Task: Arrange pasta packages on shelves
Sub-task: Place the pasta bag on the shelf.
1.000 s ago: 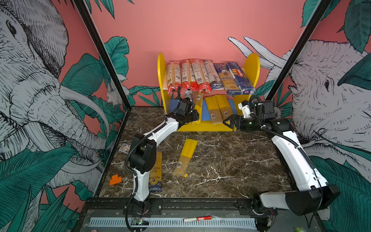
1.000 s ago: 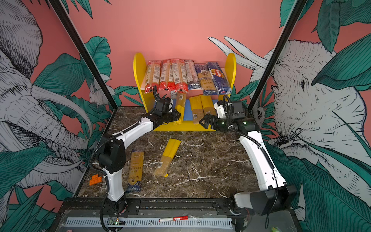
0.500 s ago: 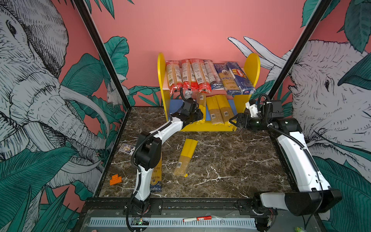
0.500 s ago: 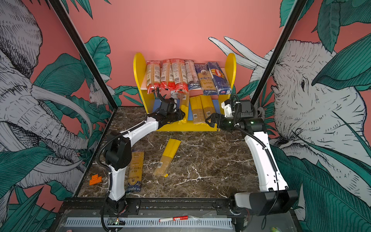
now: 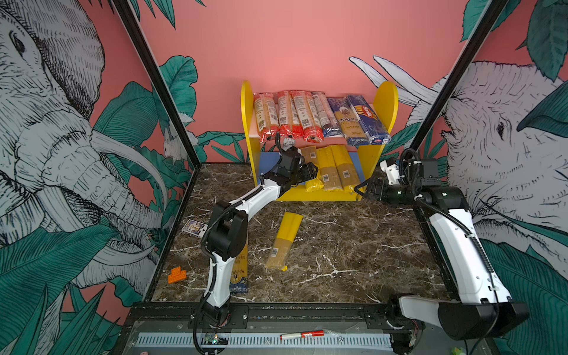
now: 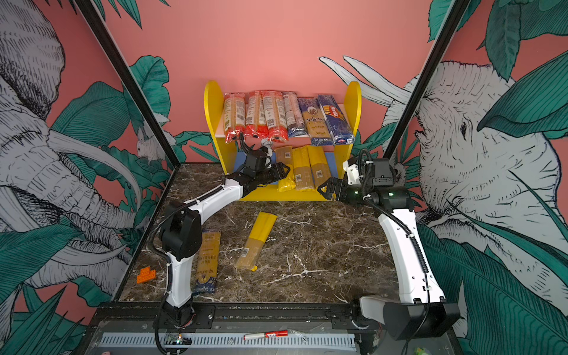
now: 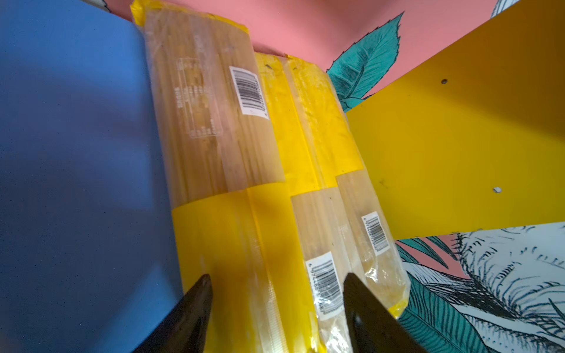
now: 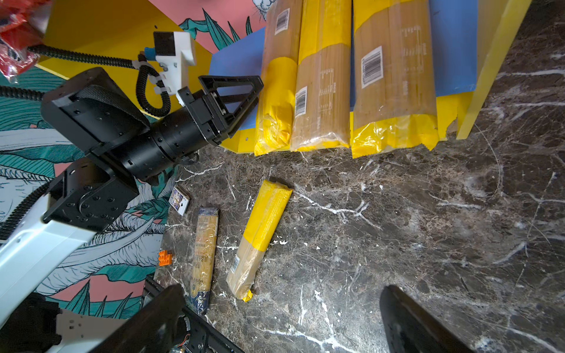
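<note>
While left hand [image 7: 276,275] gapes empty, yellow-ended pasta pack [image 7: 214,137] lies just ahead on blue board [image 7: 76,152].

There are three red-ended packs [image 5: 289,116], four half-yellow packs [image 5: 327,169], four blue packs [image 5: 367,120], one shelf unit [image 5: 388,101] and one orange brick [image 5: 176,274].

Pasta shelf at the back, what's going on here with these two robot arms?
Two robot arms are stocking the shelves with pasta packs. The left gripper sits at the blue lower board, jaws apart at the near end of the leftmost half-yellow pack. The right gripper hovers open and empty by the shelf's right front. Up top lie six packs, three lie below, and two wait on the table: a half-yellow pack and a blue-ended pack.
</note>
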